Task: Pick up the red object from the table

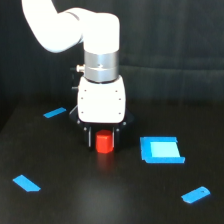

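On the black table (110,200), the white arm's gripper (104,142) stands upright, its dark jaws narrowly spread on either side of the single red hexagonal block (104,142); contact cannot be told. Four blue pieces: one square (160,150), three slim strips (26,183) (195,195) (54,112).

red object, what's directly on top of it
The white pincer head sits right above the red object, dark fingers flanking it. Its top face and any contact are hidden.
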Available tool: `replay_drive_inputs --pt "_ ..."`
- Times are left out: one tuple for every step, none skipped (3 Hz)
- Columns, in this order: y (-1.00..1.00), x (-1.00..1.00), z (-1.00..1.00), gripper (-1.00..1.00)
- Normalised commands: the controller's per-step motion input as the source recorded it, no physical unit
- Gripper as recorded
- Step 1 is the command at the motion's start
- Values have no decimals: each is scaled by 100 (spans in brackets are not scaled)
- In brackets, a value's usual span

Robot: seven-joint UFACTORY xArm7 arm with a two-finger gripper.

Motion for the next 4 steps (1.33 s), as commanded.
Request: replay_drive_inputs --pt "-7 15 -1 -94" --pt "-8 10 4 -100" --pt "-11 -29 96 -100" --pt "-15 -27 91 -91"
